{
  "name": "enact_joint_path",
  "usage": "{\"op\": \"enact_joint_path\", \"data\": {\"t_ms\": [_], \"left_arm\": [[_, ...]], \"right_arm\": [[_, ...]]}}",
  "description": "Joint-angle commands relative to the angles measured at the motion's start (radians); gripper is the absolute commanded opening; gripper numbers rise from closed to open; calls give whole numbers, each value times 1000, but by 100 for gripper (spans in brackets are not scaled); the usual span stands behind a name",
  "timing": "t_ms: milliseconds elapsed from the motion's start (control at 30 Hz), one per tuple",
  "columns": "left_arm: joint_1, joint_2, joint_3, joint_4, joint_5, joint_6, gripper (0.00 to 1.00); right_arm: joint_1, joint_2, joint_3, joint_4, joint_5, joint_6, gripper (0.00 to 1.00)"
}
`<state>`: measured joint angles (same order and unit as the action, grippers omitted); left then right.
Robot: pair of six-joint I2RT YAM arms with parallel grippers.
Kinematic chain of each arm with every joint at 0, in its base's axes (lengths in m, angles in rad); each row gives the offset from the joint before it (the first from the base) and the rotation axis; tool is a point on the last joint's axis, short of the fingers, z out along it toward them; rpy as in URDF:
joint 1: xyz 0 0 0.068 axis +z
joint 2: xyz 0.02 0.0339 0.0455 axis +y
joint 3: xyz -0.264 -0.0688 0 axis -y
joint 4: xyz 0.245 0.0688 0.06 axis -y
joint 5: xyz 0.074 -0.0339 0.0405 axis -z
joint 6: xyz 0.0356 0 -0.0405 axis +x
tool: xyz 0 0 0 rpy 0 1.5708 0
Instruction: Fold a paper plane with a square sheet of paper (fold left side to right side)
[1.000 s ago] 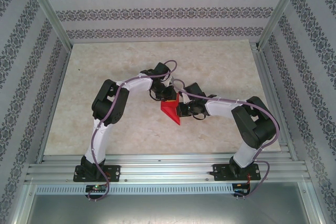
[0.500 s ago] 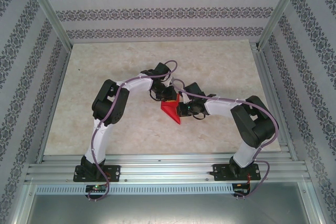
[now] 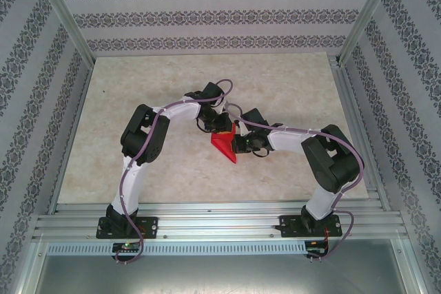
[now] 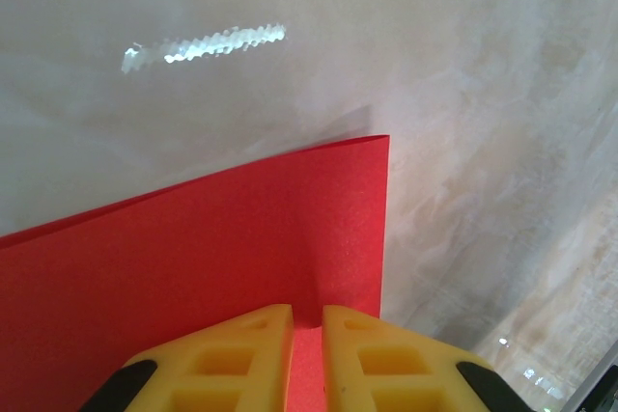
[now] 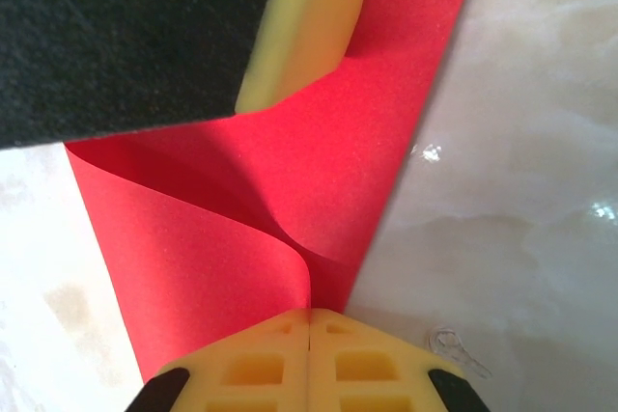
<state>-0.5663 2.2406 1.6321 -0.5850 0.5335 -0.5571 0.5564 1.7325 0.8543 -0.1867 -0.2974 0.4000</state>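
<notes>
The square sheet of paper (image 3: 224,147) is bright red and lies partly folded at the middle of the table, between both arms. My left gripper (image 3: 221,126) is at its far side. In the left wrist view the yellow jaws (image 4: 307,315) stand nearly together, pressing on the paper (image 4: 193,248) near its right corner, where it dimples. My right gripper (image 3: 238,144) is at the paper's right side. Its jaws (image 5: 309,314) are shut on a curled-up flap of the paper (image 5: 203,238). The left gripper's finger (image 5: 309,26) presses on the paper's far end in the right wrist view.
The marbled beige table top (image 3: 289,87) spreads around the paper. Patterned walls and metal frame posts (image 3: 65,18) enclose it on three sides. A rail (image 3: 220,222) with the arm bases runs along the near edge.
</notes>
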Motion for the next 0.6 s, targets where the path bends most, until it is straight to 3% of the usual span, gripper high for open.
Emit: {"op": "enact_joint_path", "data": {"t_ms": [0, 567], "left_arm": [[-25, 41, -18, -18, -18, 6, 18], [-25, 33, -34, -8, -20, 0, 18]], "right_arm": [[14, -29, -12, 10, -9, 29, 5], [33, -10, -29, 5, 8, 49, 6]]}}
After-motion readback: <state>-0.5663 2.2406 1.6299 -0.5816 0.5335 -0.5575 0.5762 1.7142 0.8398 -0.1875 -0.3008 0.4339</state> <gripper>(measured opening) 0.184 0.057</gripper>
